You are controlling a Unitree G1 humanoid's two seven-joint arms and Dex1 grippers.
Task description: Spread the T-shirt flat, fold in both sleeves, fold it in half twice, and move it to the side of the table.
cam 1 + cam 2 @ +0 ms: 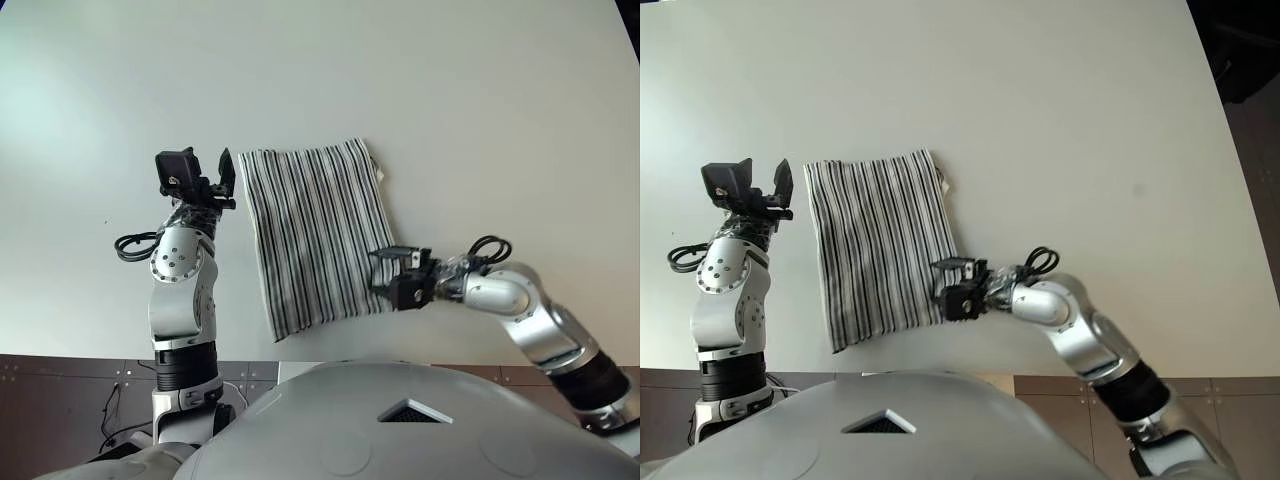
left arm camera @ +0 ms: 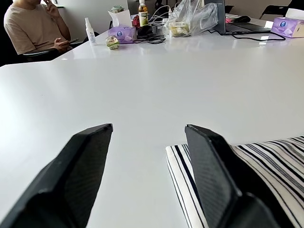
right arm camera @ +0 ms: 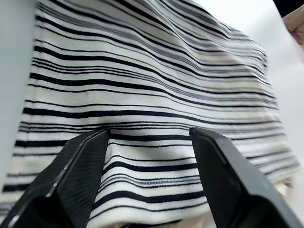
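Note:
The black-and-white striped T-shirt (image 1: 315, 235) lies folded into a narrow rectangle in the middle of the white table (image 1: 480, 100), its long side running away from me. My left gripper (image 1: 215, 185) stands open just off the shirt's far left corner; the left wrist view has the striped corner (image 2: 266, 161) beside one finger (image 2: 213, 166). Over the shirt's near right edge my right gripper (image 1: 385, 272) is open, with striped cloth (image 3: 142, 71) lying under and between its fingers (image 3: 80, 166).
The table's front edge (image 1: 330, 358) runs just below the shirt's near end. Bare tabletop stretches to the right and behind the shirt. Far across the table stand tissue boxes (image 2: 122, 34), bottles (image 2: 143, 8), a plastic bag (image 2: 190, 16) and a laptop (image 2: 237, 19).

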